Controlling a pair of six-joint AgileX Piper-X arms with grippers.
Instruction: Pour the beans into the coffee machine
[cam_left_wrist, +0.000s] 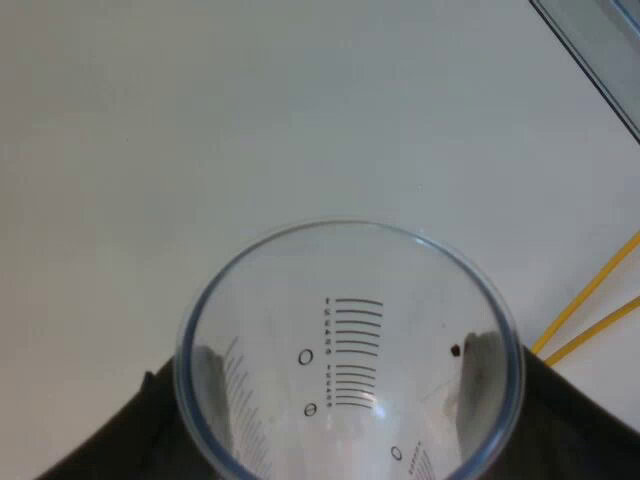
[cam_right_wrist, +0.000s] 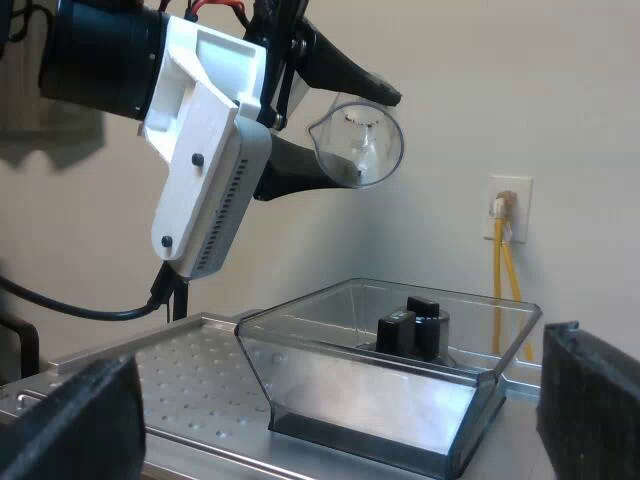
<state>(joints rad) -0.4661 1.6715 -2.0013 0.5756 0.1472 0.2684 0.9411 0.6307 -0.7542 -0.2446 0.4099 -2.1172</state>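
My left gripper (cam_left_wrist: 345, 385) is shut on a clear measuring glass (cam_left_wrist: 350, 330) with printed scale marks. I look straight into its mouth; a single dark bean (cam_left_wrist: 454, 350) clings to the inside wall, and I see no other beans in it. From the right wrist view, the left gripper (cam_right_wrist: 372, 140) holds the glass (cam_right_wrist: 385, 150) tipped on its side, high above the espresso machine's clear bean hopper (cam_right_wrist: 300, 375). A dark knob (cam_right_wrist: 415, 325) sits inside the hopper. My right gripper (cam_right_wrist: 330, 425) is open, its fingers spread wide just short of the hopper.
The hopper stands on the machine's dimpled metal top (cam_right_wrist: 170, 370). Behind it is a pale wall with an outlet (cam_right_wrist: 505, 210) and yellow cables (cam_right_wrist: 503, 270). The same yellow cables (cam_left_wrist: 590, 310) run past the glass's rim.
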